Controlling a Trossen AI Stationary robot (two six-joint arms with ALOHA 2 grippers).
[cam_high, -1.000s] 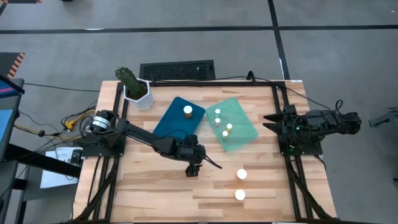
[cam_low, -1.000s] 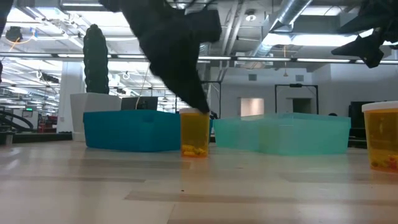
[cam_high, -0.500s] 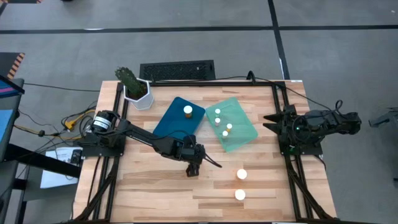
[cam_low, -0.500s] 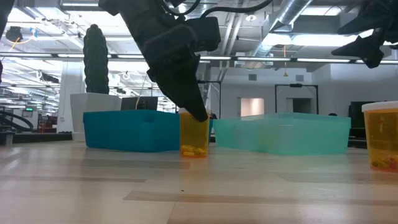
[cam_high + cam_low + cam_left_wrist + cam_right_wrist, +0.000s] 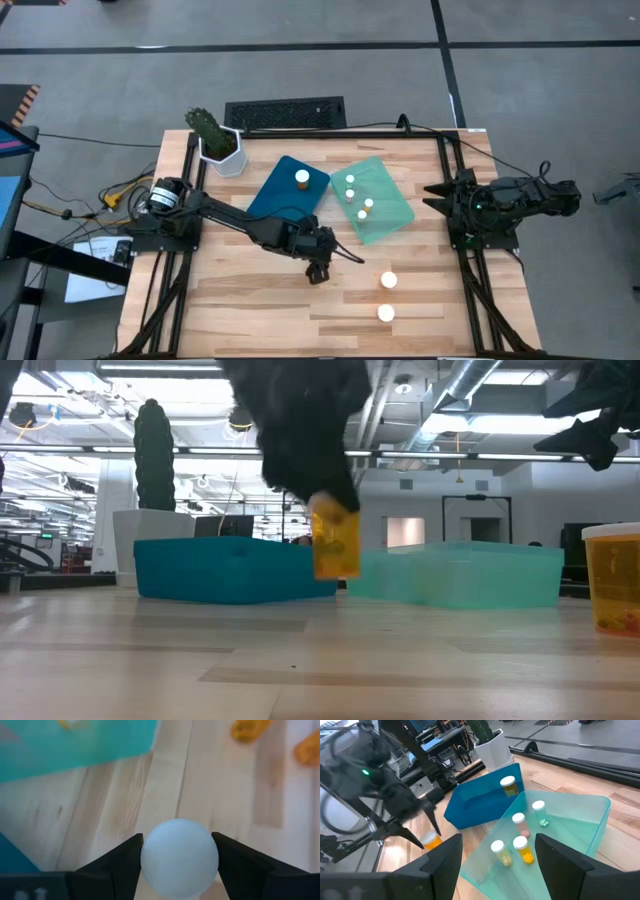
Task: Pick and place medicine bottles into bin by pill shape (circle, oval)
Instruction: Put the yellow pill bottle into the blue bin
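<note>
- The left arm reaches from its base at the table's left edge toward the table's centre. The left gripper (image 5: 179,865) points down, just near of the gap between the two trays.
- Its fingers (image 5: 120,862) are clamped on the white cap of one medicine bottle (image 5: 336,541). The low view shows this bottle tilted and clear of the table (image 5: 250,300).
- The right arm is folded at the table's right edge. The right gripper (image 5: 495,851) stands with its fingers spread apart, holding nothing.
- In the high view the left gripper covers the held bottle. In the low view the gripper is a dark blur above the amber body. Pill shape inside the held bottle cannot be made out.
- The low view cuts off one bottle (image 5: 612,578) at the right border.
- Trays: two. The blue tray (image 5: 272,192) sits left of the green tray (image 5: 395,215), their edges nearly touching.
- Bottles counted: eight. One stands in the blue tray (image 5: 302,178). Four stand in the green tray (image 5: 360,198). Two stand on the bare table (image 5: 388,281) near of the green tray. One is held.
- A cactus pot (image 5: 222,150) stands at the far left corner.
</note>
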